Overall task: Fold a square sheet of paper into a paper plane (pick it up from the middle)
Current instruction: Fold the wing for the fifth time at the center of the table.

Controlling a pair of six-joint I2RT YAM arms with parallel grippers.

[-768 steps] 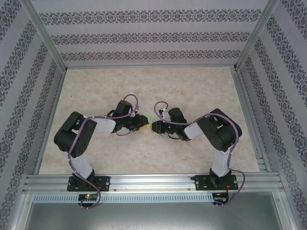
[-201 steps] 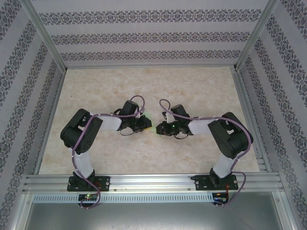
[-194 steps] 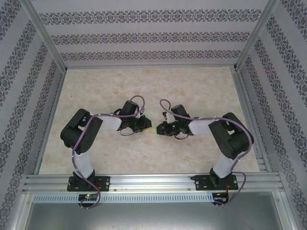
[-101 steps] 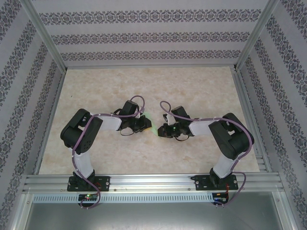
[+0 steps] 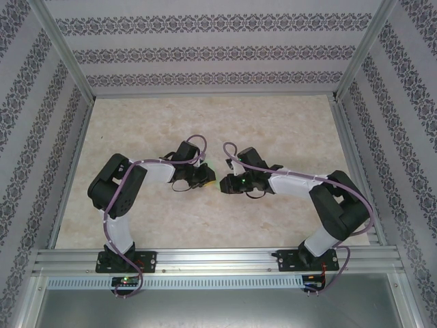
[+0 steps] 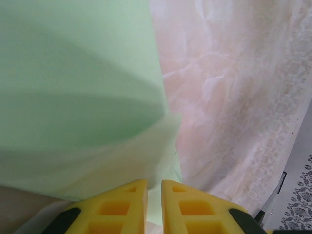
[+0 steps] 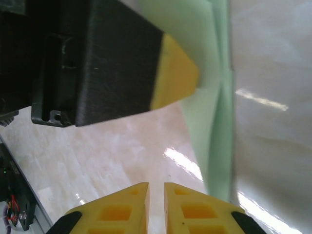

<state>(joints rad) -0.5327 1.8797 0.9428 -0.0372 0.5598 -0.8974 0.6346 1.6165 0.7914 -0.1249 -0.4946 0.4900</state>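
My left gripper has its two yellow fingers pressed almost together, with a pale strip of the sheet of paper showing in the slit between them. It is closing on the sheet at its near edge. From there the one mint-green sheet spreads away in at least two bowed layers.

My right gripper stands just beside the sheet, its two yellow fingers set close together with a thin slit between them. The sheet's folded edge runs past just to one side of them, and I cannot tell whether any paper is caught there. In the right wrist view, one black, yellow-tipped finger of my left gripper lies against the sheet's far side.

From above, my two grippers meet nearly tip to tip at the sheet, which shows as a small green sliver between them. My two arms bend in toward it, the left arm on the sheet's left and the right arm on its right. Each arm carries one purple cable. The marbled table lies bare around the sheet. Patterned walls stand on three sides.
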